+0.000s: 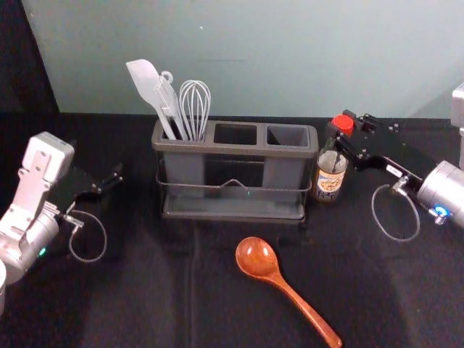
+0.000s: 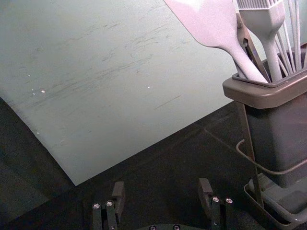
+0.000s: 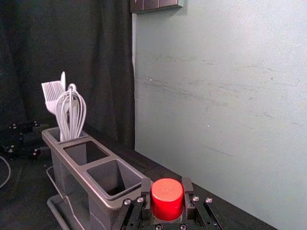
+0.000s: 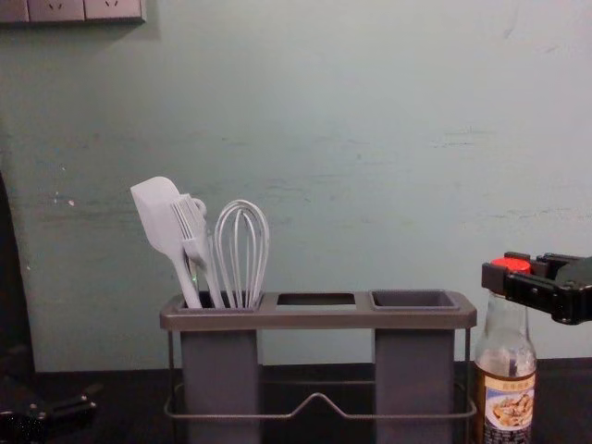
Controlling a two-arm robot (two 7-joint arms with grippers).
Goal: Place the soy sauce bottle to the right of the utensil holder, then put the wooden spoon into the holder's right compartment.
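Observation:
The soy sauce bottle stands upright just right of the utensil holder. At its red cap is my right gripper; in the right wrist view the gripper has a finger against each side of the cap. The chest view shows the bottle close beside the holder's right end. The holder's right compartment is empty. The wooden spoon lies in front of the holder, bowl toward it. My left gripper is left of the holder; its wrist view shows the gripper open and empty.
A white spatula, a brush and a whisk stand in the holder's left compartment. Behind the black-covered table rises a pale wall. Cable loops hang by both grippers.

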